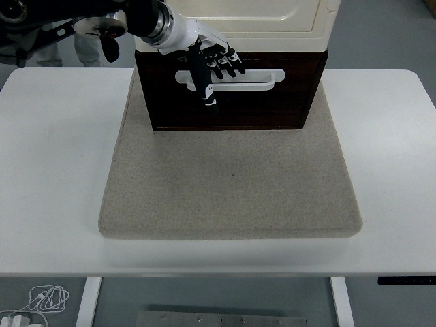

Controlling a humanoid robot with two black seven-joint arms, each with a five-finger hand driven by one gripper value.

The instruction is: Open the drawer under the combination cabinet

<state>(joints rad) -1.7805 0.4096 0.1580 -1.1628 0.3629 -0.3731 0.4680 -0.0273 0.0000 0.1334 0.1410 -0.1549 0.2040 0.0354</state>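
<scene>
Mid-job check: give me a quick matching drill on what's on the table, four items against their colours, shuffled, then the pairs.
Items:
1. drawer front
2. handle
3. mat
4. cabinet body

Colours:
A. cream
B. beige-grey
C. dark brown
D. white

Pairs: 1-C, 2-D, 3-B, 4-A.

The left hand is near the handle's middle.
</scene>
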